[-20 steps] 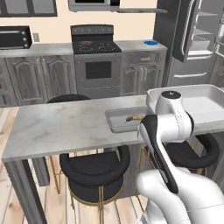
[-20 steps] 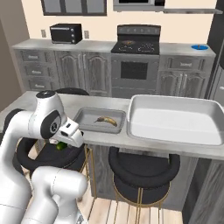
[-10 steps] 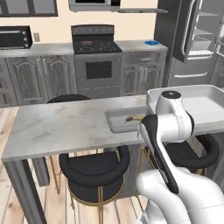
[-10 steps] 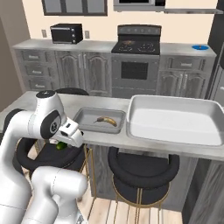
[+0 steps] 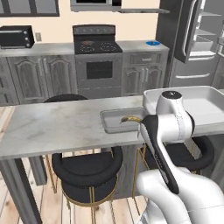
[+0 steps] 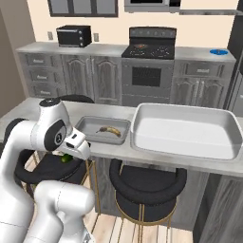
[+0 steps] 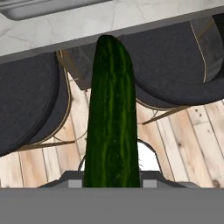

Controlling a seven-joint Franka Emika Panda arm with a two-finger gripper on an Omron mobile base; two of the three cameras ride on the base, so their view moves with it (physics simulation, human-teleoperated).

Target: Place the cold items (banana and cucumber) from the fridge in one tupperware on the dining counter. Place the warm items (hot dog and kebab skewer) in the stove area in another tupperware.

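A dark green cucumber [image 7: 111,113] stands straight up the middle of the hand view, with my gripper [image 7: 111,181] shut on its lower end. In the right base view the hand hangs just below the front edge of the dining counter [image 6: 28,114], and a bit of the cucumber [image 6: 66,158] peeks out under it. The banana [image 6: 109,130] lies in the small grey tupperware [image 6: 85,124] on the counter, up and to the right of my hand. A large empty tupperware [image 6: 142,114] sits beside it on the right. The hot dog and kebab skewer are too small to make out at the stove [image 6: 149,50].
Black round stools [image 7: 183,57] with gold legs stand under the counter, right by my hand. The counter edge [image 7: 131,22] is just above the cucumber tip. The fridge [image 5: 192,39] stands open at the far right. A toaster oven [image 6: 73,35] sits on the back counter.
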